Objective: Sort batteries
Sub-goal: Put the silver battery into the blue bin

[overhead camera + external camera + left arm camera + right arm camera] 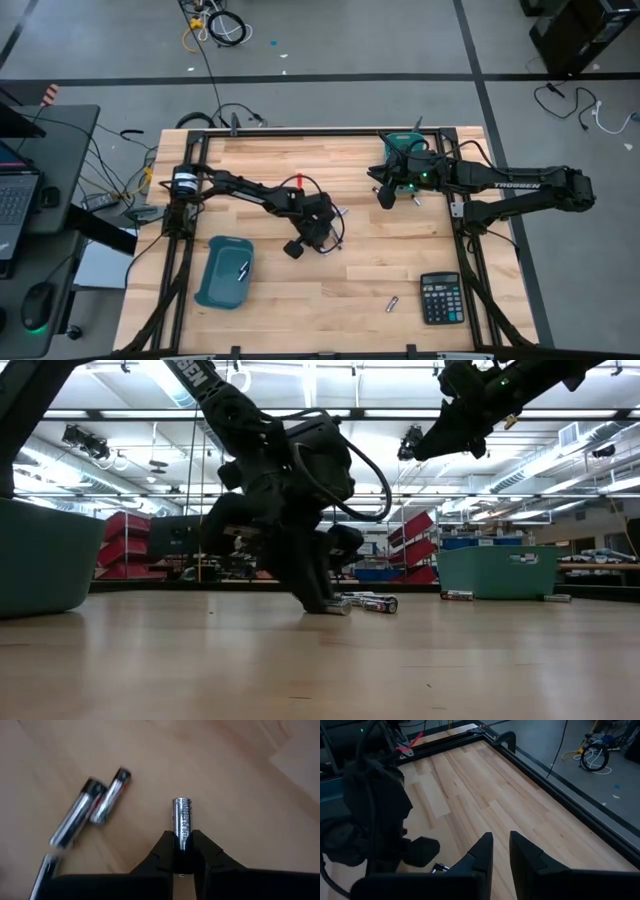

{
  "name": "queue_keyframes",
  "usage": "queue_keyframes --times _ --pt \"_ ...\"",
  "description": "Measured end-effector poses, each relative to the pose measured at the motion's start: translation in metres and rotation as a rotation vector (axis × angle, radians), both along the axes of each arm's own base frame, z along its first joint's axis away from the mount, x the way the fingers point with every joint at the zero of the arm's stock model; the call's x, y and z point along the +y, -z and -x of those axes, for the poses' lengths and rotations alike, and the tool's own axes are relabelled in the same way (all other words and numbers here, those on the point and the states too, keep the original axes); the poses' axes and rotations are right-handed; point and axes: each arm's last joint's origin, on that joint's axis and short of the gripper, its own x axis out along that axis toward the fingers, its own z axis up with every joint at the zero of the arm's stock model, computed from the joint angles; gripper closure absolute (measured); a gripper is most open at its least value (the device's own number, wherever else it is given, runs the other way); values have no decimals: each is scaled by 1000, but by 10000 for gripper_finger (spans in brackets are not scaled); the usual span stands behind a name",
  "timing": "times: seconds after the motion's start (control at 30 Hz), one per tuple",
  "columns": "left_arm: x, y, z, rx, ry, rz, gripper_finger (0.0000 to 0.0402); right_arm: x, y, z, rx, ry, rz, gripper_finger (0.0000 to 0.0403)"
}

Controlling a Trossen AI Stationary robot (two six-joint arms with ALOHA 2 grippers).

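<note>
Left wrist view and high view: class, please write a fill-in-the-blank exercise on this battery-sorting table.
1. The left gripper is closed on one silver and black cylindrical ____.
2. The black calculator lies on the bare wooden ____.
3. The teal rectangular plastic bin stands nearer the ____ arm.
4. The right gripper holds ____.

Missing words: battery; table; left; nothing.

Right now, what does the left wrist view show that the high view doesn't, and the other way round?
Only the left wrist view: the left gripper closed on a battery, its free end sticking out past the fingertips, with two more loose batteries side by side on the wood nearby.

Only the high view: the bin with two batteries inside, the calculator, a lone battery beside it, and the right gripper waiting near the far bin.

Both: the left gripper low over the middle of the table.
</note>
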Motion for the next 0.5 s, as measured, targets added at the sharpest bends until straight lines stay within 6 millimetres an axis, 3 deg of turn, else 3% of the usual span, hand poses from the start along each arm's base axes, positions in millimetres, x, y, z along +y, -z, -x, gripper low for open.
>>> queue_keyframes --times 0.13,0.23,0.5 --pt "0 -17 7 12 -24 -39 380 0 0 0 5 -3 6 353" --pt "0 -42 15 -7 -44 -21 380 0 0 0 5 -4 6 353" --pt "-24 -136 58 -54 -288 114 380 0 0 0 -3 -3 10 353"
